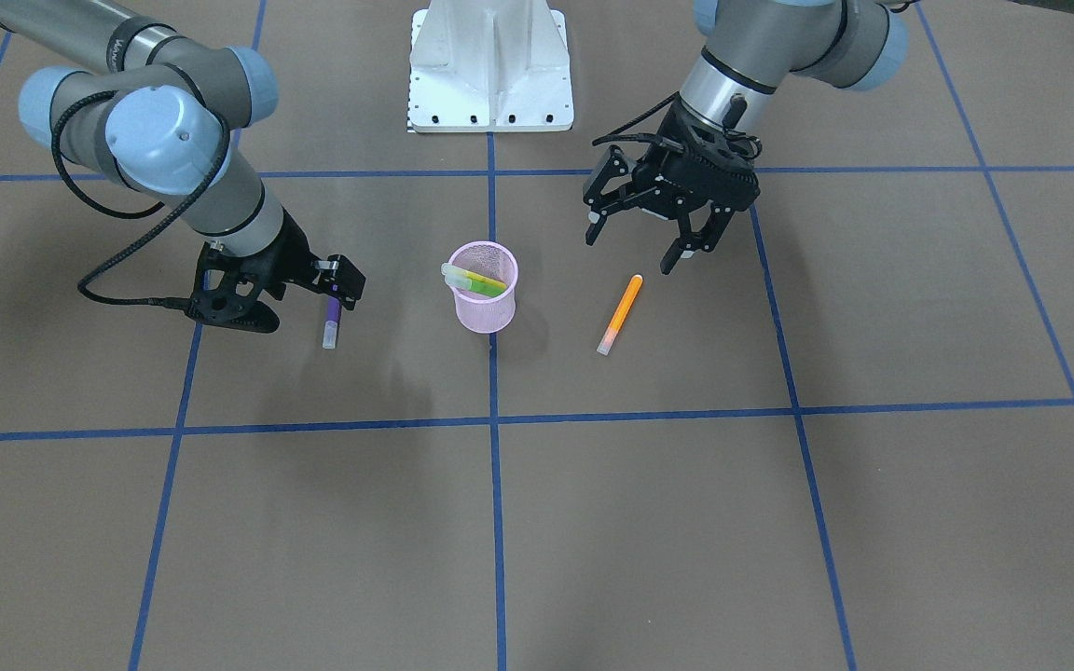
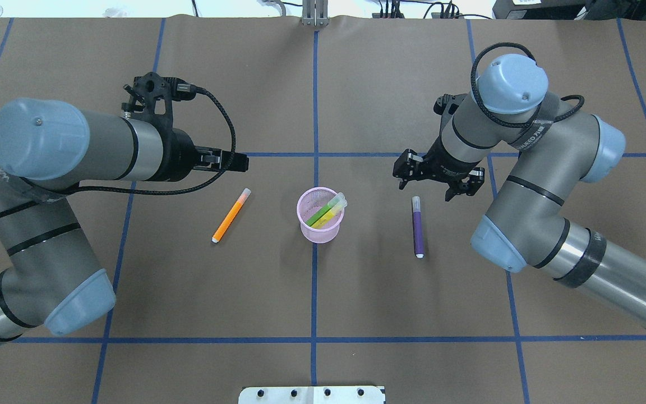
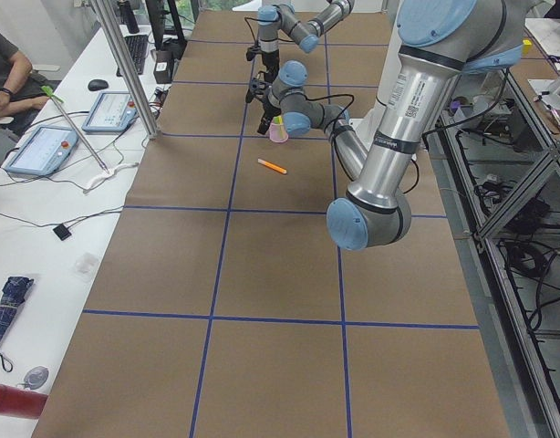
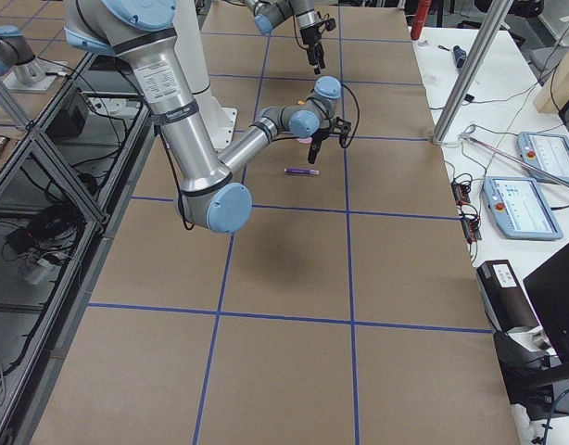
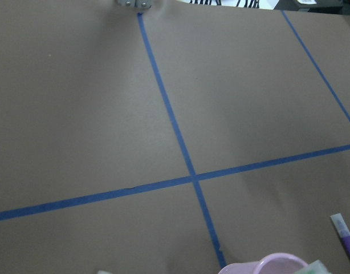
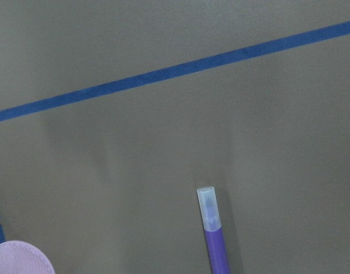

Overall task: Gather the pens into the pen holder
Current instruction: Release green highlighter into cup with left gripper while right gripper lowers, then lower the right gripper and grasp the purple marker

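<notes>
Standing upright at table [image 2: 356, 314] centre: pink pen holder [image 2: 319, 227], w/ green pen [image 2: 321, 212] & yellow pen [image 2: 331, 211] leaning inside. Lying flat on paper: orange pen [image 2: 231, 216] on L side, below L gripper [image 1: 638, 250], fingers spread & empty; purple pen [image 2: 417, 227] on R side, cap end near R gripper [image 2: 432, 182]. R gripper's finger state: spread & empty.

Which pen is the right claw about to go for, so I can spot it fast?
Find the pink pen holder at the table's centre line of blue tape. On its right-arm side the purple pen lies flat, just below the open right claw. It is the only purple one.
</notes>
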Controlling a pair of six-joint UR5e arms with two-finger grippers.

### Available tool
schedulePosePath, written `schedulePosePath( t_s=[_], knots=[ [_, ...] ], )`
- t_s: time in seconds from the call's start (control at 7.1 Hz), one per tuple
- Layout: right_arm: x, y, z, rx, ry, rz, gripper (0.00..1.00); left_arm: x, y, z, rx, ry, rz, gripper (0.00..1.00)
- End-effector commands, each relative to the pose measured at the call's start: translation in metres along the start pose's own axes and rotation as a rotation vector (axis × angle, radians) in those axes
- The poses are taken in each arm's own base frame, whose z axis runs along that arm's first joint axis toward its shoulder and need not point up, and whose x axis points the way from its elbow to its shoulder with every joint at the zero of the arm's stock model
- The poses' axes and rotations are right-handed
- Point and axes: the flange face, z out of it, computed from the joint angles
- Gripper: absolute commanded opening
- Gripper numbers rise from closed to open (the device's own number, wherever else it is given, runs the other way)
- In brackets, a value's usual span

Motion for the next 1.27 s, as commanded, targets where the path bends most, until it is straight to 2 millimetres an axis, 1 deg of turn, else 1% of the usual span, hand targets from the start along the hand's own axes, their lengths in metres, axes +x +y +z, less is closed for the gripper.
schedulePosePath(
  t_s=[0.0, 0.14, 0.28, 0.42, 0.56, 0.7, 0.85, 0.99, 1.13],
  knots=[
    [0.003, -0.016, 0.027, -0.017, 0.050, 0.122, 0.93, -0.008, 0.003, -0.002, -0.020, -0.004, -0.008, 0.99],
    [0.003, -0.015, 0.032, -0.020, 0.057, 0.117, 0.89, -0.009, 0.003, -0.001, -0.021, -0.007, -0.009, 0.99],
    [-0.001, -0.003, 0.041, -0.034, 0.060, 0.093, 0.80, -0.011, 0.004, 0.000, -0.023, -0.011, -0.013, 0.99],
    [-0.002, 0.002, 0.049, -0.042, 0.071, 0.086, 0.75, -0.016, 0.006, -0.001, -0.025, -0.017, -0.016, 0.99],
    [-0.002, 0.012, 0.059, -0.056, 0.081, 0.060, 0.75, -0.015, 0.008, 0.000, -0.027, -0.016, -0.018, 0.99],
    [-0.003, 0.015, 0.060, -0.062, 0.080, 0.019, 0.75, -0.015, 0.008, 0.000, -0.027, -0.016, -0.018, 0.99],
    [0.002, 0.015, 0.060, -0.067, 0.080, -0.019, 0.71, -0.016, 0.008, 0.000, -0.028, -0.017, -0.018, 0.99],
    [0.003, 0.015, 0.063, -0.068, 0.084, -0.032, 0.66, -0.017, 0.009, -0.001, -0.028, -0.017, -0.018, 0.99],
    [0.009, 0.014, 0.066, -0.070, 0.093, -0.026, 0.61, -0.018, 0.009, 0.000, -0.029, -0.020, -0.019, 0.99]
  ],
)
